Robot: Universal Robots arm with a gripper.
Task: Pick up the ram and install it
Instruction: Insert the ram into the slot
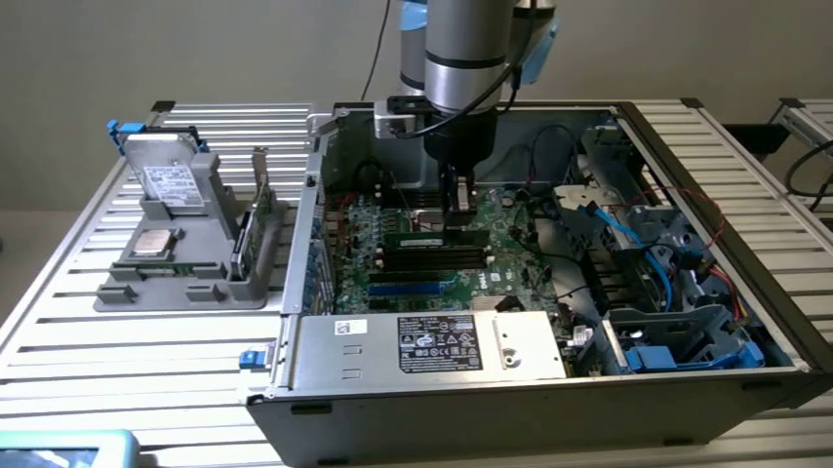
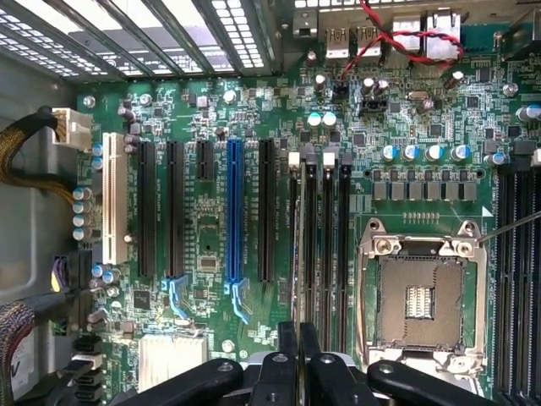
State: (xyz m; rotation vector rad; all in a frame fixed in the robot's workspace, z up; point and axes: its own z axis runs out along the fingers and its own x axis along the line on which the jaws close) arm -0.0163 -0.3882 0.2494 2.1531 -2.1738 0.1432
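Arm vertical, gripper seemingly pinching ram

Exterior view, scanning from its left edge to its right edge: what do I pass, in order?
Grey parts holder carrying the processor chip → upright expansion card → ram standing on the motherboard, gripped by the claw → blue drive cage.

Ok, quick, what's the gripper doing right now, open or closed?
Gripper: closed on the ram, down at the memory slots.
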